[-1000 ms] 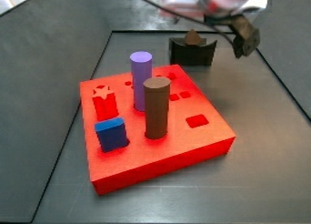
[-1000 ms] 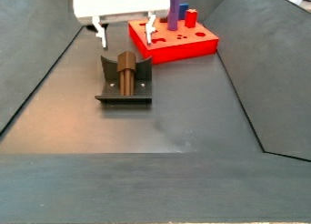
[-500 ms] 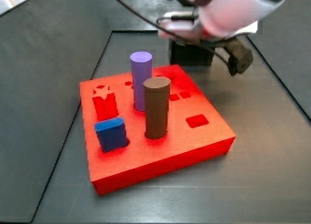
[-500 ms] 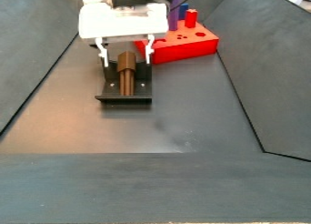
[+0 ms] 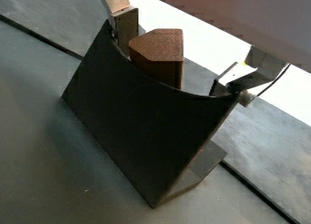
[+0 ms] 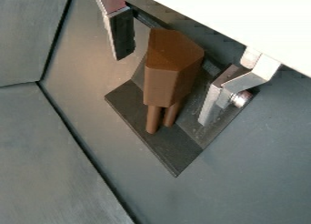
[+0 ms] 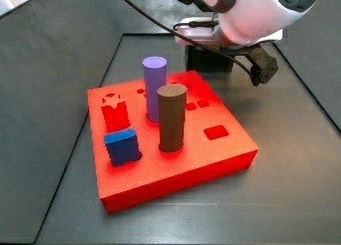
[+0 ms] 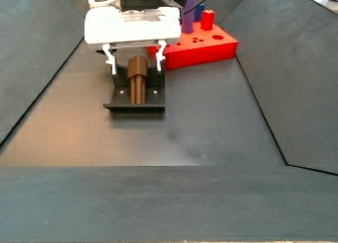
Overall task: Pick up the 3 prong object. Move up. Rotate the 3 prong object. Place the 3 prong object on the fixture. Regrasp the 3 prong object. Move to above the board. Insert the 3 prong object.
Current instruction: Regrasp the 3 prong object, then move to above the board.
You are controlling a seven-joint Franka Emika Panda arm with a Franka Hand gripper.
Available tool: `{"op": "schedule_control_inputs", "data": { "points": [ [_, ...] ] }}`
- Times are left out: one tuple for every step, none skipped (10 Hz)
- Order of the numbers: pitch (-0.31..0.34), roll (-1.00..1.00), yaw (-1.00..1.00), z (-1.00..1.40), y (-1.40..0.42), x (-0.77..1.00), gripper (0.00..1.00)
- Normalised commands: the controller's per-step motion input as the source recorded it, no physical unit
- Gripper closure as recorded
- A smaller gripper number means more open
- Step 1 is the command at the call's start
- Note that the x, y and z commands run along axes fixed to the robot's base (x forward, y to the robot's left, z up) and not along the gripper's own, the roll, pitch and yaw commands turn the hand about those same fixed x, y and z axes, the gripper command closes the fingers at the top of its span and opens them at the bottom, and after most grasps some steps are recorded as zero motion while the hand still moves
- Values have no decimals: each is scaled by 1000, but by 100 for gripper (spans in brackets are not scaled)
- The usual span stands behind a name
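Fingers (image 6: 122,32) of the gripper (image 6: 177,59) stand spread, touching nothing, on either side of the 3 prong object (image 6: 166,77), which lies along the fixture (image 8: 136,97), near the red board (image 8: 201,46); no readable writing.

Small dark brown 3 prong object (image 6: 168,75) lies in the curved notch of the dark grey fixture (image 5: 145,127), prongs pointing toward the base plate in a wrist view; it looks like a brown bar along the fixture (image 8: 134,97) in a side view. My gripper (image 6: 180,59) straddles it, silver fingers (image 6: 227,89) on each side, apart from it. The large red square board (image 7: 170,149) sits just beside the fixture (image 7: 206,59).
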Motion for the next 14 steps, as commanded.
{"op": "schedule_control_inputs", "data": {
  "points": [
    [-16, 59, -19, -170, -2, 9, 0],
    [0, 0, 0, 0, 0, 0, 100],
    [-91, 105, 61, 1000, 43, -24, 100],
    [-94, 95, 55, 1000, 41, -25, 100],
    [-92, 67, 21, 1000, 37, -31, 100],
    [-87, 24, -17, 1000, 37, -33, 100],
    [-73, 3, -43, 1000, 35, -34, 100],
    [-43, -13, -66, 1000, 33, -36, 100],
    [-25, -18, -73, 1000, 33, -37, 100],
    [13, -26, -75, 1000, 31, -38, 100],
    [40, -30, -72, 1000, 30, -39, 100],
    [74, -34, -55, 1000, 26, -41, 100],
    [96, -34, -39, 1000, 24, -43, 100],
    [117, -38, -7, 1000, 20, -43, 100]
  ]
}}
